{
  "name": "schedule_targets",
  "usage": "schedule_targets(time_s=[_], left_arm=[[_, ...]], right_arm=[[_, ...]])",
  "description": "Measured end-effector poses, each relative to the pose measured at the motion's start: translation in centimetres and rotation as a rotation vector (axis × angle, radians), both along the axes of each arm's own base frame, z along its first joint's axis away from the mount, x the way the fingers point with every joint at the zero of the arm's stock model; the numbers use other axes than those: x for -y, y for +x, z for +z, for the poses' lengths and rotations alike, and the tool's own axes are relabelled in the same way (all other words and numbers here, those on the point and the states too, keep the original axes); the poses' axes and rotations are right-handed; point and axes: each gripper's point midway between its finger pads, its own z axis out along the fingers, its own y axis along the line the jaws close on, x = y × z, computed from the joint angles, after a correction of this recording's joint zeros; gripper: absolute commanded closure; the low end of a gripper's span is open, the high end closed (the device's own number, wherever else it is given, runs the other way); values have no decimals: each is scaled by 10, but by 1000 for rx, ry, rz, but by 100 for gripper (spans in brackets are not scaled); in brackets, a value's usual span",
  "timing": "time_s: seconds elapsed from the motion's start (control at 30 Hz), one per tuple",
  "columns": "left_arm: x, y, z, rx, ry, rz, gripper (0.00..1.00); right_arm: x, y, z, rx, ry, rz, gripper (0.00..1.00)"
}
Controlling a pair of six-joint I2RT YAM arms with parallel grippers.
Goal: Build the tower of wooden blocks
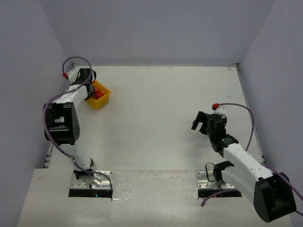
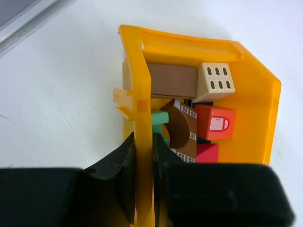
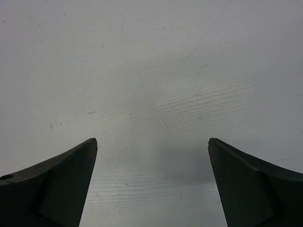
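The wooden blocks lie in a yellow-orange tray (image 2: 258, 94) at the table's far left (image 1: 103, 100). In the left wrist view I see a brown flat block (image 2: 173, 79), a tan block with windows (image 2: 215, 81), an orange block with a cup picture (image 2: 215, 122), a brown arch block (image 2: 182, 130), a teal block (image 2: 160, 118) and a red block (image 2: 207, 152). My left gripper (image 2: 144, 142) is shut on the tray's left side wall (image 2: 142, 85), one finger outside, one inside. My right gripper (image 3: 152, 142) is open and empty above bare table at the right (image 1: 200, 121).
Grey walls close in the table on the left, back and right. The table's left edge with a metal strip (image 2: 28, 19) runs close to the tray. Both arm bases sit at the near edge.
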Motion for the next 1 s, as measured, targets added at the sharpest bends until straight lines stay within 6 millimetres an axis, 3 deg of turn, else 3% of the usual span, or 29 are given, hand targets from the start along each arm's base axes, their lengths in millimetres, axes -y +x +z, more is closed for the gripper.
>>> schedule_targets(time_s=[0.1, 0.2, 0.27, 0.33, 0.57, 0.8, 1.0], left_arm=[[49, 10, 31, 35, 116, -136, 100], [111, 17, 60, 98, 193, -287, 100], [149, 16, 74, 128, 230, -383, 100], [175, 11, 83, 136, 275, -458, 100], [219, 0, 97, 100, 494, -664, 100], [267, 19, 149, 169, 696, -936, 100], [288, 34, 178, 246, 841, -1093, 100]], right_arm=[[0, 0, 0, 1, -1, -2, 1], [1, 0, 3, 9, 0, -4, 1], [1, 0, 5, 19, 3, -4, 1], [0, 1, 8, 31, 7, -4, 1], [-1, 1, 11, 41, 14, 2, 1], [0, 1, 15, 52, 16, 0, 1], [1, -1, 15, 49, 14, -6, 1]])
